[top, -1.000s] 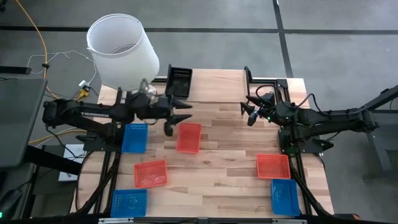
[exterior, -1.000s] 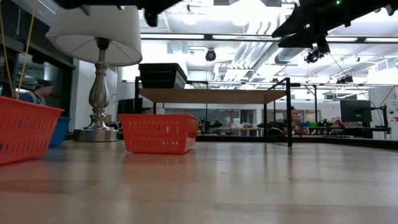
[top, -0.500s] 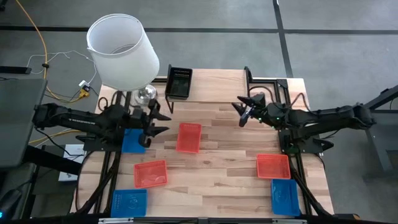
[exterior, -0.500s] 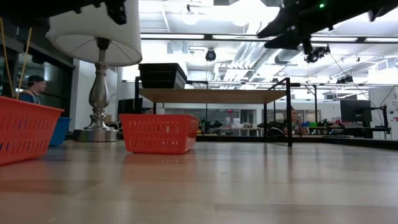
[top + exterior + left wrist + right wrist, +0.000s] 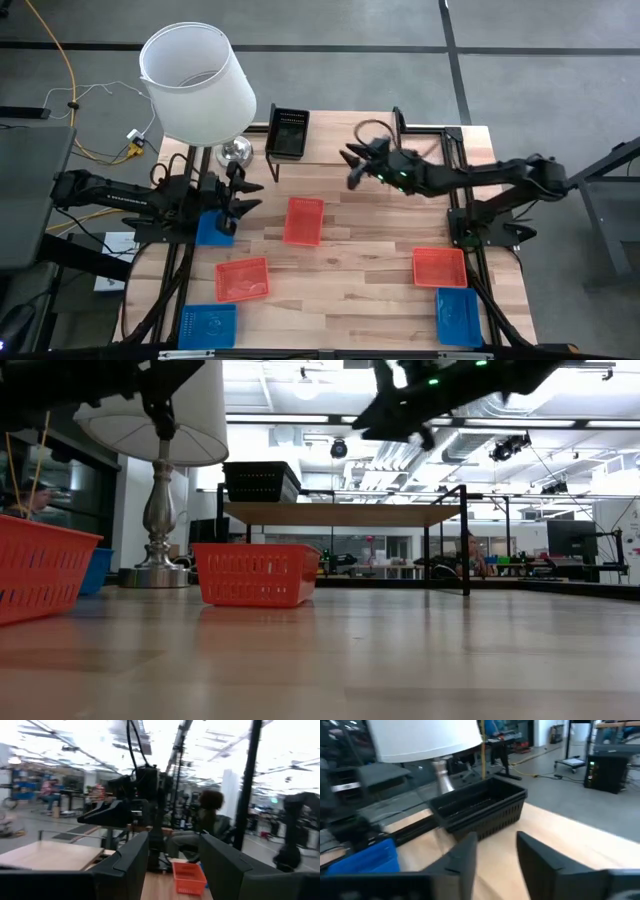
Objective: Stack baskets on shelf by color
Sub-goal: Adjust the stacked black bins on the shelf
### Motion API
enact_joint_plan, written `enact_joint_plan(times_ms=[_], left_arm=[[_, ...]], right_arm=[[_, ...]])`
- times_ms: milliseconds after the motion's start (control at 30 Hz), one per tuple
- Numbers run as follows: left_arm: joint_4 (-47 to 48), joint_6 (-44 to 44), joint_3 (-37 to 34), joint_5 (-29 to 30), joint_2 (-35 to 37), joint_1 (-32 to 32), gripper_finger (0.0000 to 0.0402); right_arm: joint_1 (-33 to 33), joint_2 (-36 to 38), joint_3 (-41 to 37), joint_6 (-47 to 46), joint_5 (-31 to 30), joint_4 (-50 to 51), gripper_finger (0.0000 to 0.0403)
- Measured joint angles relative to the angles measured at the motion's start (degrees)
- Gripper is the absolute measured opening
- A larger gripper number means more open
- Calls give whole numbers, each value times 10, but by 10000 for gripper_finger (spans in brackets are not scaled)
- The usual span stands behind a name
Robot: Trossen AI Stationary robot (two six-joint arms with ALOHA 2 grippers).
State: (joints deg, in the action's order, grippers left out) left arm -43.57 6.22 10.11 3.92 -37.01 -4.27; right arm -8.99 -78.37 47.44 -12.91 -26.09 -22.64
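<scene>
A black basket (image 5: pixel 289 131) stands on the left end of the shelf (image 5: pixel 420 128); it also shows in the low view (image 5: pixel 260 482) and the right wrist view (image 5: pixel 480 809). Three red-orange baskets (image 5: pixel 304 220) (image 5: pixel 242 279) (image 5: pixel 440 267) and three blue baskets (image 5: pixel 206 325) (image 5: pixel 458 316) (image 5: pixel 214 230) rest on the table. My left gripper (image 5: pixel 250 196) is open and empty, in the air beside the far-left blue basket. My right gripper (image 5: pixel 350 167) is open and empty over the shelf's near edge, right of the black basket.
A white-shaded lamp (image 5: pixel 195 80) stands at the table's far left corner, its base (image 5: pixel 236 152) next to the black basket. The shelf's black legs (image 5: pixel 465 540) stand at both its ends. People show in the room beyond the table.
My left gripper has drawn back from near the black basket toward the table's left edge, staying open. My right gripper has gone toward the table's left edge along the shelf, toward the black basket, also open. No basket has moved.
</scene>
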Motion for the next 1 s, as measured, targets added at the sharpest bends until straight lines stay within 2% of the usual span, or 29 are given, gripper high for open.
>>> enact_joint_plan(times_ms=[133,167,300,467,633,800,1000], left_arm=[[1,7,0,3,0,0,161],[1,7,0,2,0,0,161],[4,12,0,-2,0,0,161],[4,12,0,-2,0,0,161],[8,13,0,-3,0,0,161],[13,18,0,-3,0,0,161],[14,17,0,-3,0,0,161]], right_arm=[[-34,-81,87,-1,0,42,24],[-41,-100,108,-1,0,54,12],[-72,-176,188,-12,7,101,21],[-102,-257,268,-18,63,109,3],[-118,-315,332,-36,66,151,2],[-125,-342,366,-36,66,156,1],[-124,-333,370,-10,56,173,0]])
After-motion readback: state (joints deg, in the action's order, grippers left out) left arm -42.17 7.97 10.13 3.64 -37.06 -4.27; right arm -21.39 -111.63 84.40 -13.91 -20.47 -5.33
